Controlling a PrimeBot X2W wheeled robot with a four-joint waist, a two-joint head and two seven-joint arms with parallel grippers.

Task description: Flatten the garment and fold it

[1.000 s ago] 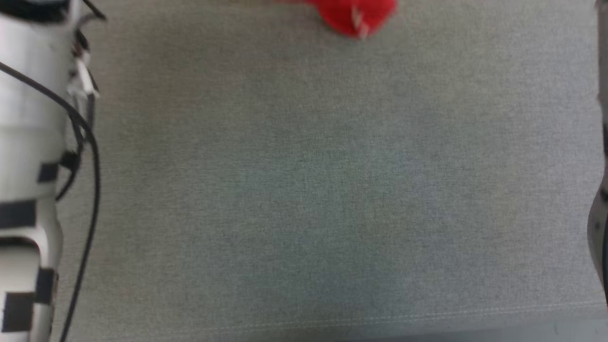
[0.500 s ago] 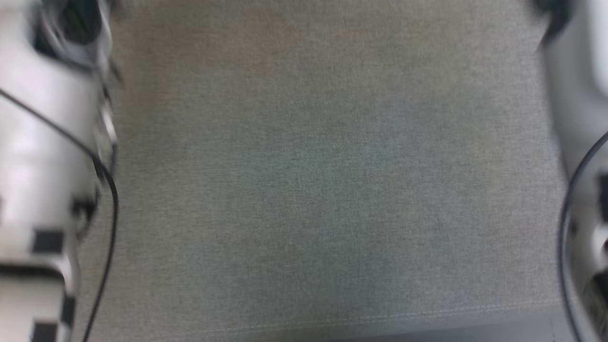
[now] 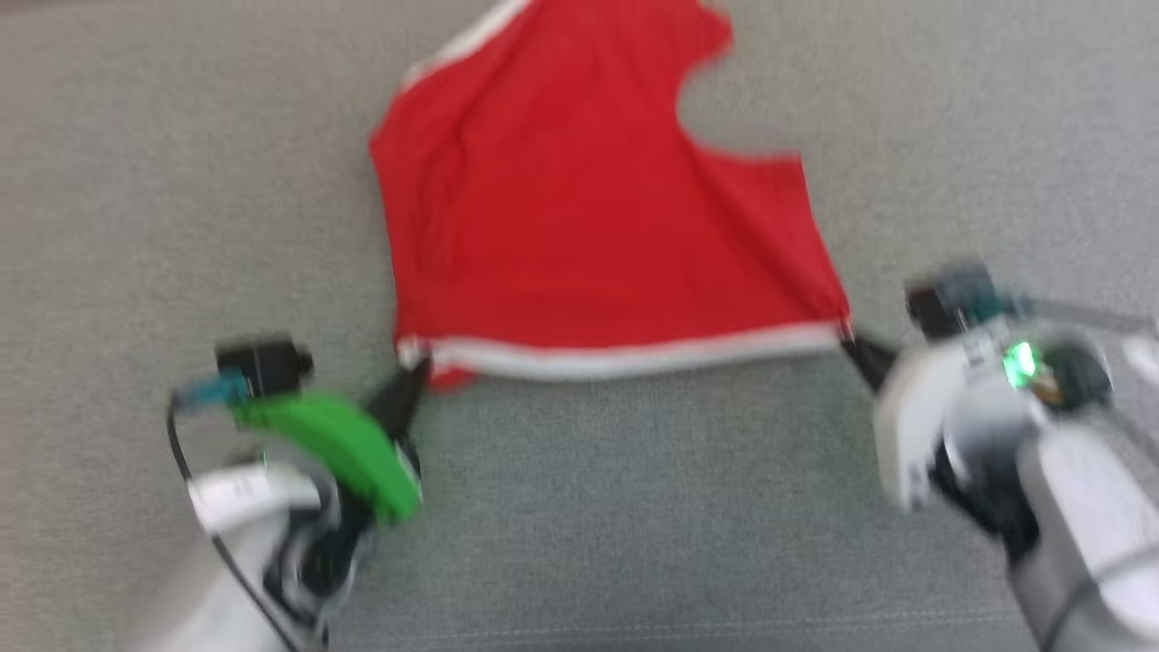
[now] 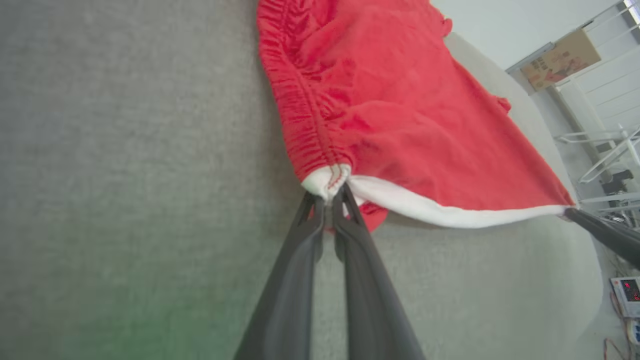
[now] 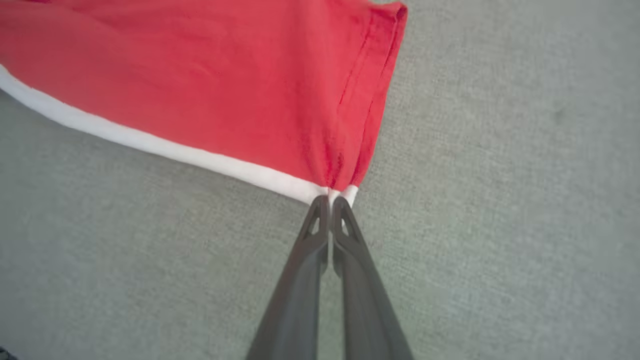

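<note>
The red garment [image 3: 579,217] lies spread on the grey cloth surface, its white-banded hem stretched taut toward me. My left gripper [image 3: 412,376] is shut on the hem's left corner, which bunches white at its tips [image 4: 330,192]. At the hem's right corner my right gripper [image 3: 851,349] is shut too, pinching the white band [image 5: 332,197]. The garment [image 4: 400,125] gathers in ruffles along its left side seam; in the right wrist view the garment [image 5: 225,85] lies smooth. The head view is blurred.
The grey fabric surface [image 3: 634,507] stretches all around the garment, with a stitched seam near its front edge. In the left wrist view the surface's far edge curves away, with white racks [image 4: 605,145] and a cardboard box [image 4: 560,60] beyond it.
The head view has swung: before it showed bare grey surface and pale forearms, at first with a scrap of red at the top. Now the garment and both grippers holding its hem show.
</note>
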